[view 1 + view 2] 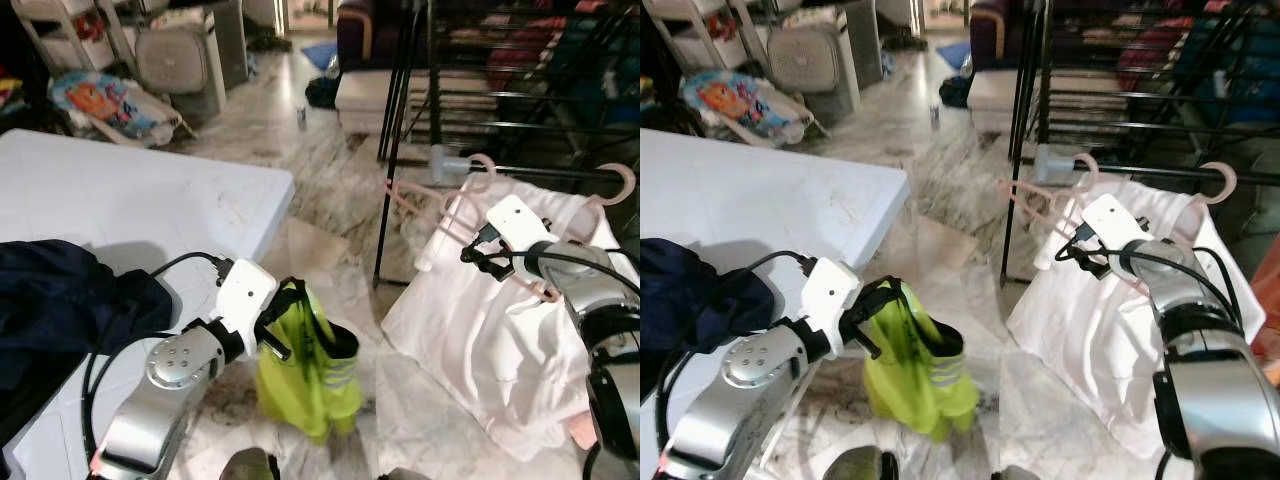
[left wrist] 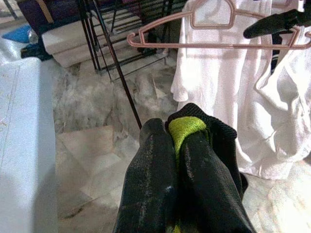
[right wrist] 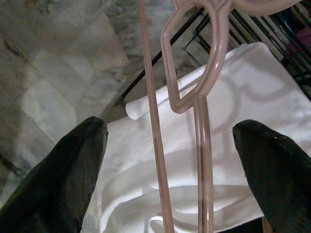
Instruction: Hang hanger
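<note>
A pink hanger (image 1: 440, 205) hangs by its hook from the black rail (image 1: 560, 172) of a drying rack, in front of a white shirt (image 1: 480, 320) draped there. My right gripper (image 1: 485, 255) is at that hanger. It is open, and the hanger's thin bars (image 3: 204, 97) pass between the spread fingers (image 3: 68, 174) without touching them. My left gripper (image 1: 285, 320) is low beside the table, shut on a neon yellow-green garment with black trim (image 1: 310, 380) that hangs down toward the floor. The left wrist view shows the fabric (image 2: 187, 127) pinched between the black fingers.
A white table (image 1: 120, 200) stands on my left with a dark navy garment (image 1: 60, 300) heaped on its near edge. The black rack (image 1: 400, 80) rises at the right. A second pink hook (image 1: 622, 180) is on the rail. The marble floor runs between, with clutter far back.
</note>
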`<state>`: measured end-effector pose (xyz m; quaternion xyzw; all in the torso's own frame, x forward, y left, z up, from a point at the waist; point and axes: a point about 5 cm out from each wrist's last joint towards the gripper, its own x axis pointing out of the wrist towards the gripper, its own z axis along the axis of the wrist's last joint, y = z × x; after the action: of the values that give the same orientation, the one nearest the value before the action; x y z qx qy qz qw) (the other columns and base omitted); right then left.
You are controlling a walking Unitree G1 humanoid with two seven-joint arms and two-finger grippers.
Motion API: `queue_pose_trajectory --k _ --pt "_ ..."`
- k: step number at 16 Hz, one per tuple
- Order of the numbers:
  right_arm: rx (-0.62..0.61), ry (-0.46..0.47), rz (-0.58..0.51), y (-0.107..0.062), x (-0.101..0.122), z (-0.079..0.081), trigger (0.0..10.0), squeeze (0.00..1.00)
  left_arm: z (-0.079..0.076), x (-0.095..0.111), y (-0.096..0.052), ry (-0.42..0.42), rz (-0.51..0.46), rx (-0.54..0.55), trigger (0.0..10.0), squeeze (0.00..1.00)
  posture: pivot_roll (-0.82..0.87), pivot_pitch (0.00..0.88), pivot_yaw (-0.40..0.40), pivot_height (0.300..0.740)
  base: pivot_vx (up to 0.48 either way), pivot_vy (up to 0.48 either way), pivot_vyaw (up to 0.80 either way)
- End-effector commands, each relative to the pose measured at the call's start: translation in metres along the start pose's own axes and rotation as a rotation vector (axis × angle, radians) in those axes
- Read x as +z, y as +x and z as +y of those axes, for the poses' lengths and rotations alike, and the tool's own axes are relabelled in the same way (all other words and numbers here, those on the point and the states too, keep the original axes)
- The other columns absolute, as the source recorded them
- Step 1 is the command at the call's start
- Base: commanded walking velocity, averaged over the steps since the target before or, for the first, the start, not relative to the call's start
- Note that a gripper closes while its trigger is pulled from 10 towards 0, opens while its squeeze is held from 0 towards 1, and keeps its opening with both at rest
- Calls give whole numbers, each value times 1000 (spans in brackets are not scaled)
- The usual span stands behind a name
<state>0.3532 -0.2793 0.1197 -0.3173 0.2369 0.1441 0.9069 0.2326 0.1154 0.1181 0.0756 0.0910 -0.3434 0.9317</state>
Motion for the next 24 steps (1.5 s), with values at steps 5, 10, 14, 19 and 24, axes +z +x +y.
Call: queue_pose_trajectory --k 5,10,14,19,24 --pt "-21 -12 27 0 0 -5 10000 0 -2 7 -14 2 12 -38 10000 0 102 78 79 740 0 0 0" --pt "-43 6 35 -5 -5 -13 0 0 -5 8 -16 -4 33 -71 10000 0 94 87 98 740 0 0 0" --pt "-23 38 15 -7 1 -20 0 0 -8 7 -16 -6 40 -87 10000 0 91 82 98 740 0 0 0" --pt "1 54 28 -10 1 -24 0 0 -7 8 -12 -3 41 -94 10000 0 88 69 93 740 0 0 0" --pt "14 57 24 -11 5 -28 0 0 -8 8 -9 2 37 -107 10000 0 82 48 88 740 0 0 0"
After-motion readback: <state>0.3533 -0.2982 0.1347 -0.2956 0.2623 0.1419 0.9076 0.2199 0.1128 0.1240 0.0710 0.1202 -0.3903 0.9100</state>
